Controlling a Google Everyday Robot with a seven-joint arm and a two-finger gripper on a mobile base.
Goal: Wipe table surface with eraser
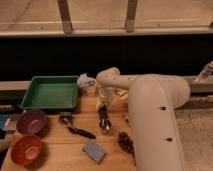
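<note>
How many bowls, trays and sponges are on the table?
Bowls: 2 (purple bowl, orange bowl)
Trays: 1 (green tray)
Sponges: 1 (blue-grey sponge)
Total: 4
The tool is low over the table surface, right of the green tray.

No legible text — none on the hand (103,119) over the table surface (60,150)

Table surface (59,153) — green tray (50,94), purple bowl (31,122), orange bowl (25,149), sponge (93,151), eraser (104,122); gripper (103,109) at the eraser
</note>
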